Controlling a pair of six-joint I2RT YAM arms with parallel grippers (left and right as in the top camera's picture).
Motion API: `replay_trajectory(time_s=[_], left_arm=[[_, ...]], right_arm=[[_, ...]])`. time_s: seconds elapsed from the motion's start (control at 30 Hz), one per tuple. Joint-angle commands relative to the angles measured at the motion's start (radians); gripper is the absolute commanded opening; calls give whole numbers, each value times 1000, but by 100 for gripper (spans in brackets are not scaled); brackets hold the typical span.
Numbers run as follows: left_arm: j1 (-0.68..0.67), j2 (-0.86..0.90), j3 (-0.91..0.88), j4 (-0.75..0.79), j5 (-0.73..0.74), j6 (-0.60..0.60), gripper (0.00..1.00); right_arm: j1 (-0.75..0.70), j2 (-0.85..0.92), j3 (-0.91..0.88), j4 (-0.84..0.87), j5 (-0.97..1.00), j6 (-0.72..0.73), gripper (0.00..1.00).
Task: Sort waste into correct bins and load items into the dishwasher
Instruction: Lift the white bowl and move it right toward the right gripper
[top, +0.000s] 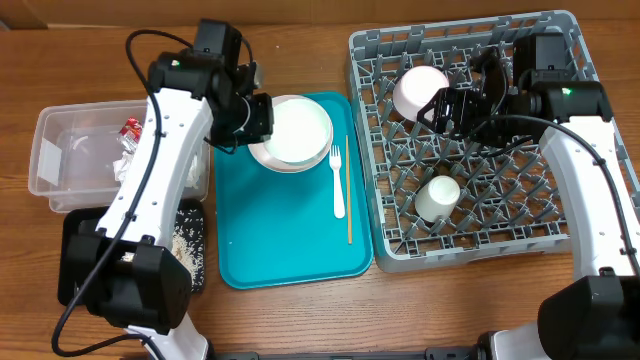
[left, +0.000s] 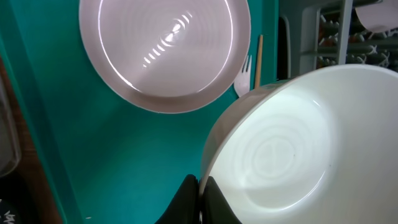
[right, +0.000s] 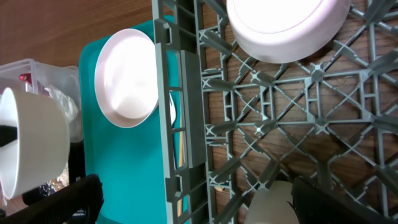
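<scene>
Grey dish rack (top: 520, 238), right side of the tabletop (top: 300, 40). It carries a racked bowl (top: 420, 90), upside down at its far left, and a small white cup (top: 438, 197) nearer the middle.

Teal tray (top: 270, 250), centre. White plate (left: 165, 50) at its far end; white plastic fork (top: 337, 180) and thin wooden stick (top: 348, 200) lie side by side along its right edge.

Clear tub (top: 60, 150), far left, holds crumpled napkins (top: 125, 158) and a red wrapper (top: 131, 127). Black tray (top: 192, 252), near left, holds beige crumbs.

Item in hand: held bowl (left: 298, 143), up off the tray and tilted, over the plate and apart from it.

Handling (judgement): rigid, thin-walled, glossy. Probably light, but the glaze looks slick. The rim is the only thin part to pinch. Held at one edge, the bowl hangs like a lever, so it could pivot or slip on a quick swing. A knock against the rack wall may chip it if ceramic; I cannot tell the material. A slow carry seems wise, setting it down between pegs.

Left hand (left: 200, 194): pinched tight on the bowl's rim, one finger inside and one outside.

Right hand (top: 458, 103): spread fully wide, holding nothing, over the rack just right of the racked bowl. No contact visible.
</scene>
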Motion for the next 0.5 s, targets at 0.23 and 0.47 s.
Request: replay_trajectory(time_s=[0.23, 0.47], left_arm=[[-97, -10, 17, 18, 43, 8, 4], [-142, -10, 17, 53, -5, -58, 4]], right_arm=[[-2, -2, 5, -36, -113, 2, 100], [48, -2, 5, -106, -70, 19, 100]])
